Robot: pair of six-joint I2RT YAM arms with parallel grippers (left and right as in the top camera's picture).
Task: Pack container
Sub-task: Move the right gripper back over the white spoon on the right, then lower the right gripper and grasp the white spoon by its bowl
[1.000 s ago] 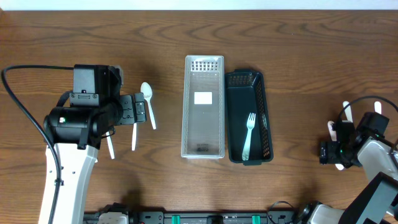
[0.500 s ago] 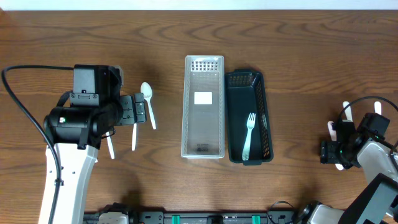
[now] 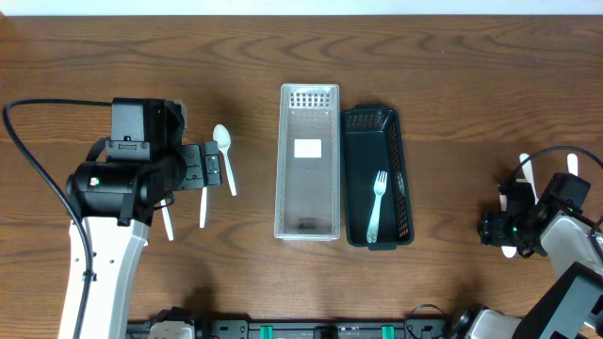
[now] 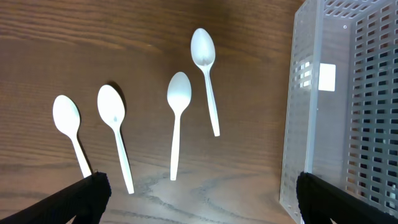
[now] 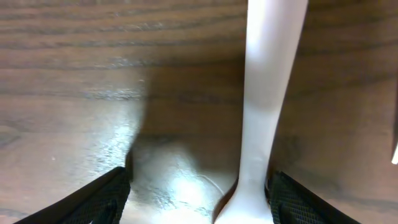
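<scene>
- A dark brown desk (image 3: 452, 56) with wavy wood grain fills nearly the whole overhead view.
- A thin pale strip (image 3: 301, 6) runs beyond the desk's far edge; what it is cannot be told.
- A dark rail (image 3: 311, 330) with green fittings lines the near edge.
- A soft glare (image 5: 180, 186) on the varnish shows in the right wrist view.

The brown wooden table (image 3: 471, 56) bears four white spoons (image 4: 178, 93) lying apart at the left, a clear slotted tray (image 3: 308, 193) mid-table with a black basket (image 3: 404, 179) touching its right side, and three white utensils at the right.
</scene>
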